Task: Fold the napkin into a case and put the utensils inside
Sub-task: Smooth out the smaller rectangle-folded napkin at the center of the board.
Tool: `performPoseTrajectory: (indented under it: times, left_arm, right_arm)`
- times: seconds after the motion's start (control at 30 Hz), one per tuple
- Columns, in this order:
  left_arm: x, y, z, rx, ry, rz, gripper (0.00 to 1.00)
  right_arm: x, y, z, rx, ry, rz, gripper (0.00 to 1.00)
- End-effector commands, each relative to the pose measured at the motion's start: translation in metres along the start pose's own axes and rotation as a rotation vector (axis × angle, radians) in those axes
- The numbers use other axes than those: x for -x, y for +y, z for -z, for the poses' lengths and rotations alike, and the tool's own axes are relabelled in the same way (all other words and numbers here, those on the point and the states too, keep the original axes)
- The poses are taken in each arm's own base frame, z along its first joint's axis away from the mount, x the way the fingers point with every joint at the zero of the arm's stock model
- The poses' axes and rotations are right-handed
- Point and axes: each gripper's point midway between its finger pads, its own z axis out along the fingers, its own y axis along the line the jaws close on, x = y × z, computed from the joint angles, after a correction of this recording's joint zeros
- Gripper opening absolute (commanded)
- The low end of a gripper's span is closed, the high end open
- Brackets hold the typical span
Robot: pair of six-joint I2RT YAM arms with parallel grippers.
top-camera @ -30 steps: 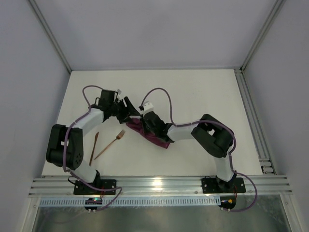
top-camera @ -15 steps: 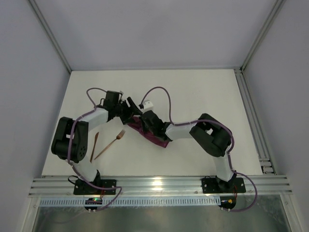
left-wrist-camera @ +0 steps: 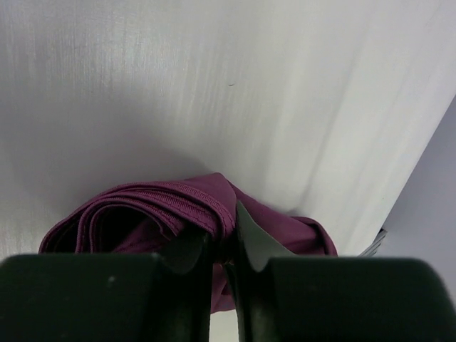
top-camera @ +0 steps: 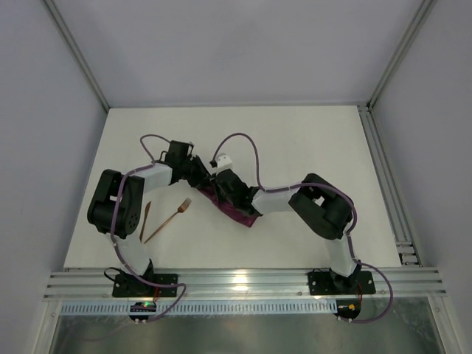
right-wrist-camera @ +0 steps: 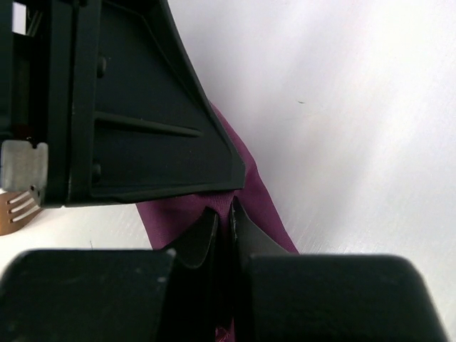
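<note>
Left arm has swung in since a second ago: its elbow sits nearer the centre, and the left gripper (left-wrist-camera: 222, 235), which stood wide then, has come down on the plum-purple cloth napkin (left-wrist-camera: 135, 214).

Left wrist view: both fingertips are pinched on a thick, hemmed fold at the near edge of the bundle, with cloth between them. Clenched on the napkin.

Right wrist view: right gripper (right-wrist-camera: 222, 217) stays clamped on a flat strip of the same cloth, with purple fabric visible between the tips. The left gripper's black body fills the upper left of this view, very close by.

Overhead: the napkin (top-camera: 237, 210) lies as a narrow, rumpled oblong on the white table (top-camera: 310, 140), running diagonally under and in front of both wrists. It is not yet a tidy case. The copper-coloured four-tined metal fork (top-camera: 171, 220) and a second slim copper-coloured metal utensil (top-camera: 144, 220) lie just left of it, outside the cloth and untouched.

Risks, judged from here:
- The left pinch takes several layers at once, so pulling may drag the whole bundle rather than open a pocket.
- The two grippers are nearly touching, so any crossing motion could make them collide.
- If either pinch slips, the fold falls back.
- Cloth dragged to the left could sweep into the fork.
</note>
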Motion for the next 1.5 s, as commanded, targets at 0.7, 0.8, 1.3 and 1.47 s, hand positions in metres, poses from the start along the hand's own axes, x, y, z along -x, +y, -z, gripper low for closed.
performPoseTrajectory:
  times: [0.7,0.8,1.3,1.47]
  left_arm:
    - [0.006,0.016,0.005,-0.041,-0.013,-0.268,0.00]
    - [0.002,0.021,0.005,-0.039,-0.005,-0.296,0.00]
    - [0.005,0.018,0.014,-0.082,-0.060,-0.410,0.00]
    - [0.002,0.024,0.012,-0.072,-0.051,-0.422,0.00]
  right_arm:
    - [0.051,0.032,0.096,0.408,-0.024,0.110,0.37]
    - [0.046,0.031,0.083,0.413,-0.007,0.099,0.15]
    - [0.027,0.032,0.029,0.409,0.007,0.036,0.03]
    - [0.046,0.033,0.033,0.407,-0.035,0.042,0.03]
